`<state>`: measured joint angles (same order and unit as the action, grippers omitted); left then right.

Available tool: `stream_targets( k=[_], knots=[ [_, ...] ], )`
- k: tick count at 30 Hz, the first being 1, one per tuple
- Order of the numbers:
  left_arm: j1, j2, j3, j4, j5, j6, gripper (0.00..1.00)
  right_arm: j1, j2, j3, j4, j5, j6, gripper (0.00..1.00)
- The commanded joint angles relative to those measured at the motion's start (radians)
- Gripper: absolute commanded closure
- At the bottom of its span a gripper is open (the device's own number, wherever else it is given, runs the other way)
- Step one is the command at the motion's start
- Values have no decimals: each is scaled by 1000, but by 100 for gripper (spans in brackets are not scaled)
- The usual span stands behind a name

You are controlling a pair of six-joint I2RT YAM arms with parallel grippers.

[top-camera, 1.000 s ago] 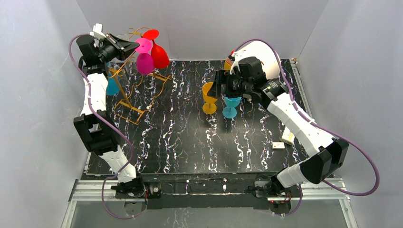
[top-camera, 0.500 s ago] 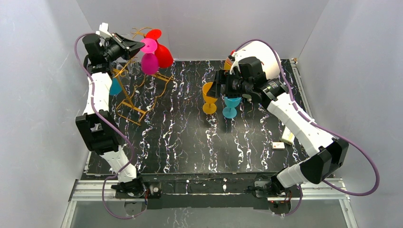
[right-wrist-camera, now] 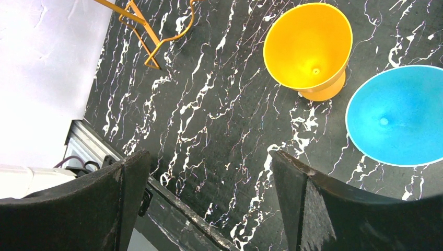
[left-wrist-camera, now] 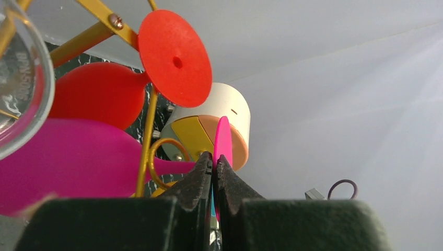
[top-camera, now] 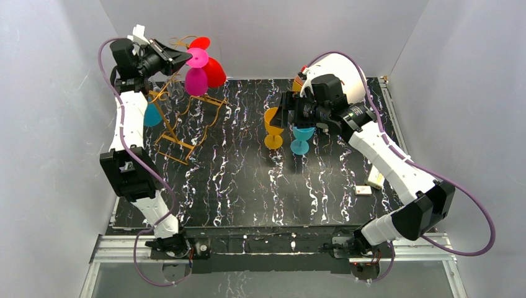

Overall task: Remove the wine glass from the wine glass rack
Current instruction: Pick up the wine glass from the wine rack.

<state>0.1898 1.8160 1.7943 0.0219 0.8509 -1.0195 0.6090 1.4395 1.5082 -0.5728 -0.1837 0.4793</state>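
The gold wire wine glass rack (top-camera: pixel 178 121) stands at the far left of the table. My left gripper (top-camera: pixel 181 59) is shut on the edge of the round foot (left-wrist-camera: pixel 223 137) of a pink wine glass (top-camera: pixel 196 79), which hangs bowl-down at the rack's top hooks. Its pink stem passes through a gold loop (left-wrist-camera: pixel 156 157). A red glass (top-camera: pixel 211 72) hangs just behind it, and a teal glass (top-camera: pixel 149 115) hangs lower on the left. A clear glass (left-wrist-camera: pixel 18 78) shows at the left wrist view's edge. My right gripper (top-camera: pixel 286 113) is open and empty.
An orange glass (top-camera: pixel 272 128) and a blue glass (top-camera: pixel 302 138) stand upright under the right gripper; both show in the right wrist view, orange (right-wrist-camera: pixel 308 49) and blue (right-wrist-camera: pixel 397 115). A white dome (top-camera: pixel 344 71) sits at the back. Two small boxes (top-camera: pixel 374 179) lie at the right.
My left gripper has moved right and slightly up with the pink glass's foot in it; the pink glass and the rack shifted right with it. The right arm has not moved.
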Motion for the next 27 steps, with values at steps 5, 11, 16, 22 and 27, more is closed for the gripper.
stream_targets(
  k=[5, 11, 16, 22, 27],
  knots=[
    [-6, -62, 132, -115, -10, 118, 100, -5, -28, 17, 28, -17, -2, 6],
    [-6, -50, 152, -116, 41, 99, 100, -6, -18, 20, 24, -41, 15, 6],
    [-44, -57, 113, -121, 126, 177, 100, -5, -19, 14, 31, -52, 37, 6],
    [-58, -77, 85, -156, 137, 222, 100, -5, -22, 18, 34, -51, 46, 5],
    [-61, -90, 120, -260, 85, 289, 100, -5, -31, 22, 11, -54, 44, 5]
  ],
)
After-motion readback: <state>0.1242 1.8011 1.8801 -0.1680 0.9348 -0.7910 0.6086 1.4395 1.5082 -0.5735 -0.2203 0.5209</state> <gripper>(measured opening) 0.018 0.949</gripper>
